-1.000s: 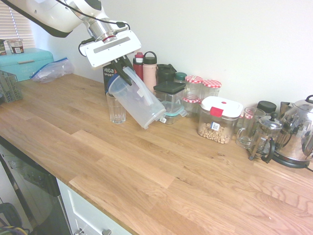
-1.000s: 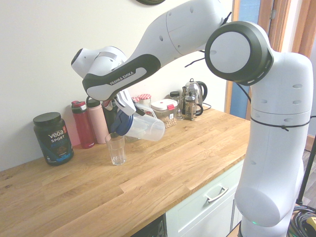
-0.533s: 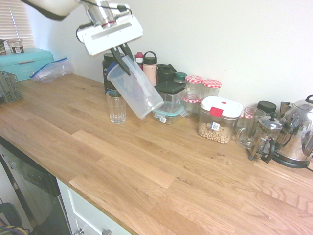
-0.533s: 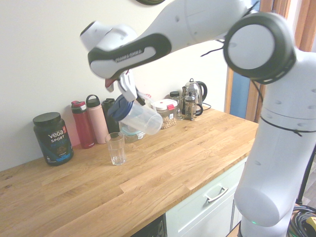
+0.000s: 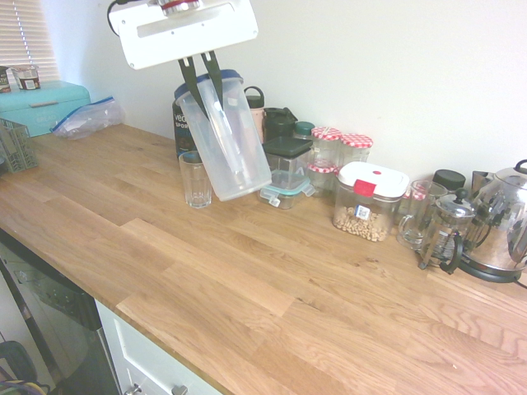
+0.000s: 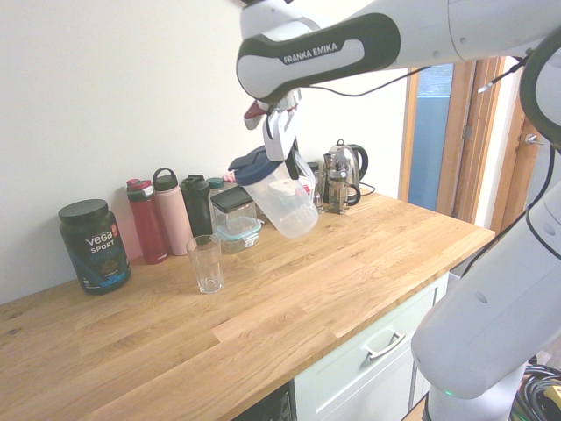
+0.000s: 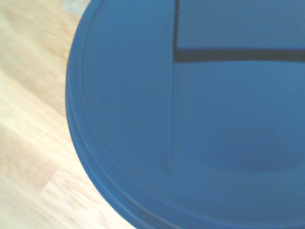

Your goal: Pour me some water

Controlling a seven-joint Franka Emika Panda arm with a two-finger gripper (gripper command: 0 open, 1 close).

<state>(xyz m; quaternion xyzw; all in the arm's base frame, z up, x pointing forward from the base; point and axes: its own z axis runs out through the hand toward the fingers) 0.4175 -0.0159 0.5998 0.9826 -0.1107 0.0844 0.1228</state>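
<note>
Holding the pitcher pinched in the gripper, it's best to keep it near-upright w/ steady wrist, then lower onto bare counter away from the glass.

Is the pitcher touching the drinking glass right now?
Apart. The second exterior view shows the pitcher held in the air, clear countertop between it and the glass.

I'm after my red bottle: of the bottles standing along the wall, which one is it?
The red bottle, next to the black Vega tub. The pink bottle and the black bottle stand beyond it.
</note>
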